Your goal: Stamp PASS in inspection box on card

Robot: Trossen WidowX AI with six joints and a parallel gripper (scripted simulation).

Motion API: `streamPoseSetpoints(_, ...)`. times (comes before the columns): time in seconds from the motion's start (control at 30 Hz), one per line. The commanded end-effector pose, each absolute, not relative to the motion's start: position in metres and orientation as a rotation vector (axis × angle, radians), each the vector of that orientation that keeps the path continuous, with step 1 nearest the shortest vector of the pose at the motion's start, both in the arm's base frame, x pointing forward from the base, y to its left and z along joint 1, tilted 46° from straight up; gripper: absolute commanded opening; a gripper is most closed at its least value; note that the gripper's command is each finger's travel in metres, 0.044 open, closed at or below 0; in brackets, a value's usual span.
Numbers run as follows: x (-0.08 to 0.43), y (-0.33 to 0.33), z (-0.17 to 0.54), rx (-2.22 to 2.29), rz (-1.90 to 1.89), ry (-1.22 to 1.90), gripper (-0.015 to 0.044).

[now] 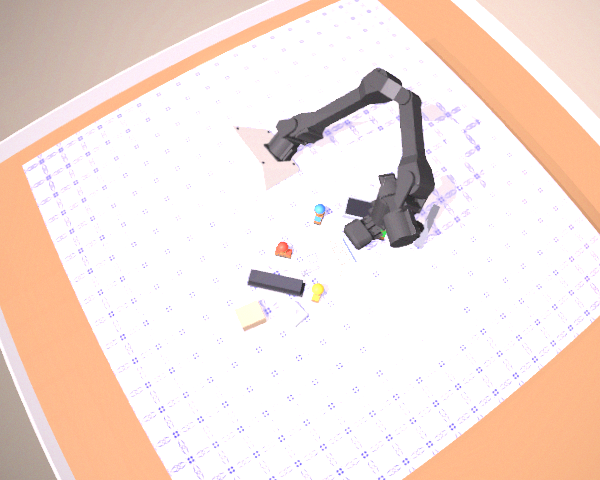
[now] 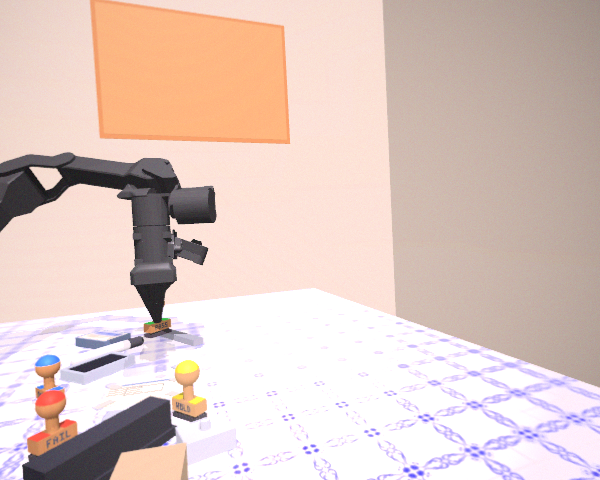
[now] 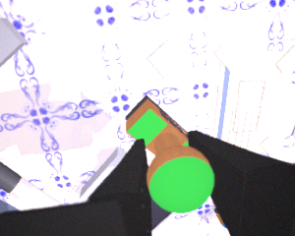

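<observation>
My gripper (image 2: pixel 157 319) (image 3: pixel 166 143) is shut on the PASS stamp, with the fingers around its neck under the green knob. The PASS stamp (image 1: pixel 383 234) (image 2: pixel 157 326) (image 3: pixel 182 184) hangs upright, its base seemingly a little above the table. The ink pad (image 1: pixel 358 207) (image 2: pixel 97 363) is a dark pad in a grey tray, close beside the stamp and partly hidden by the arm in the top view. The washed-out card shows mainly as a blue stripe (image 1: pixel 349 250) (image 3: pixel 225 98) and faint print (image 2: pixel 135 387). I cannot tell the inspection box clearly.
A blue stamp (image 1: pixel 319 212) (image 2: pixel 47 366), red FAIL stamp (image 1: pixel 282 249) (image 2: pixel 52 434) and yellow HOLD stamp (image 1: pixel 317 291) (image 2: pixel 188 403) stand around a long black block (image 1: pixel 276 282) and tan block (image 1: pixel 250 315). A marker (image 2: pixel 104 351) lies behind the pad; a grey bar (image 2: pixel 186 338) (image 3: pixel 2 44) lies near the held stamp.
</observation>
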State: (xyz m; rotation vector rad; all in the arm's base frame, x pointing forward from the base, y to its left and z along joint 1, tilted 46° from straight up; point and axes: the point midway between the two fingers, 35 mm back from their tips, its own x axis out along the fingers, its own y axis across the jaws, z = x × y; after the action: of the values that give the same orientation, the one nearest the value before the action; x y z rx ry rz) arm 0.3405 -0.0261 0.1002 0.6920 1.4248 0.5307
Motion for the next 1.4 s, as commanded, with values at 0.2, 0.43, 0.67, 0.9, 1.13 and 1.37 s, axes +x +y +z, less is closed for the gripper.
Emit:
streamPoseSetpoints(0.2, 0.341, -0.030, 0.104, 0.684, 0.531, 1.423, 0.0000)
streamPoseSetpoints(0.43, 0.340, -0.033, 0.106, 0.684, 0.531, 1.423, 0.0000)
streamPoseSetpoints(0.67, 0.339, -0.035, 0.109, 0.684, 0.531, 1.423, 0.0000)
streamPoseSetpoints(0.9, 0.329, -0.034, 0.113, 0.684, 0.531, 1.423, 0.0000)
streamPoseSetpoints(1.13, 0.301, -0.026, 0.121, 0.686, 0.531, 1.425, 0.0000)
streamPoseSetpoints(1.37, 0.272, -0.017, 0.126, 0.687, 0.531, 1.427, 0.0000)
